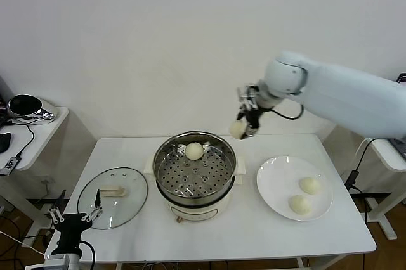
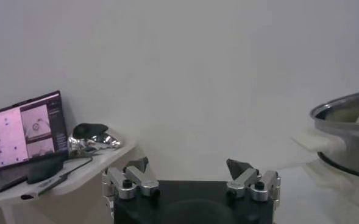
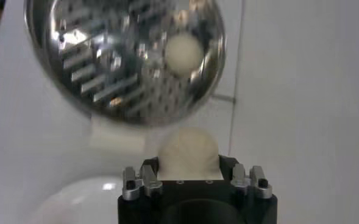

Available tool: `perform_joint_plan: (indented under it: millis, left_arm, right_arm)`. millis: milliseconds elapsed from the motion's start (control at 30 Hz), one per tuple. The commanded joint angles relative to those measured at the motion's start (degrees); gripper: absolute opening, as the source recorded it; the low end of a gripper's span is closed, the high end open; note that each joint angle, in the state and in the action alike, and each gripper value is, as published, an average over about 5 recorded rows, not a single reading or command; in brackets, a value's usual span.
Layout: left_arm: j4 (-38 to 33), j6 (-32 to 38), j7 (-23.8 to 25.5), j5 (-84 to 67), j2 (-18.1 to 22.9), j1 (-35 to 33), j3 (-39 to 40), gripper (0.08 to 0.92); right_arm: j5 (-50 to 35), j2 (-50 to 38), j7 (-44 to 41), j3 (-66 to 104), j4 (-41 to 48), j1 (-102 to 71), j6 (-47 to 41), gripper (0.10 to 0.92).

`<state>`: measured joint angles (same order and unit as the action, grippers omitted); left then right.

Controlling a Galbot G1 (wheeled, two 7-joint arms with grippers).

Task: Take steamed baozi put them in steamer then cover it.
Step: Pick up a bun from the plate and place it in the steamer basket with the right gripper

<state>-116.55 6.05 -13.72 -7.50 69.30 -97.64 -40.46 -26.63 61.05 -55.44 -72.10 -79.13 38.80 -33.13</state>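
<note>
The steamer (image 1: pixel 160 163) stands mid-table with one steamed baozi (image 1: pixel 194 151) on its perforated tray. My right gripper (image 1: pixel 245 125) hangs above the pot's far right rim, shut on a second baozi (image 1: pixel 237 130). In the right wrist view that bun (image 3: pixel 188 151) sits between the jaws of the right gripper (image 3: pixel 189 163), with the steamer (image 3: pixel 94 61) and its bun (image 3: pixel 184 52) beyond. Two more baozi (image 1: pixel 310 185) (image 1: pixel 299 205) lie on the white plate (image 1: pixel 273 184). The cover (image 1: pixel 130 203) rests flat left of the pot. My left gripper (image 1: pixel 75 214) stays open at the table's front left edge.
A side table (image 1: pixel 38 132) with a shiny object stands at the far left. In the left wrist view the open left gripper (image 2: pixel 190 167) faces a laptop (image 2: pixel 27 131) on that table, and the steamer's wall (image 2: pixel 344 115) shows at the edge.
</note>
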Motion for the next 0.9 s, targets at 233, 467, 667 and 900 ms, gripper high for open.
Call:
perform_joint_plan:
  millis: [233, 467, 667, 900]
  left_arm:
    - [-1.30, -0.03, 0.09, 0.18, 1.52, -0.27, -0.06, 0.823]
    - [-1.16, 0.03, 0.07, 0.48, 2.12, -0.26, 0.21, 0.823]
    - [-1.16, 0.10, 0.03, 0.45, 2.25, -0.30, 0.13, 0.823]
    - [-0.99, 0.25, -0.01, 0.46, 2.33, -0.32, 0.15, 0.823]
  right_arm:
    - [-10.21, 18.24, 6.82, -2.45, 9.50, -6.36, -8.32, 0.619]
    - [-9.59, 21.45, 8.52, -2.70, 12.07, -9.64, -8.53, 0.619]
    - [-9.03, 23.57, 9.07, -2.43, 13.83, -11.50, -8.53, 0.619]
    - [-8.28, 24.34, 9.32, -2.61, 14.45, -12.69, -8.56, 0.619]
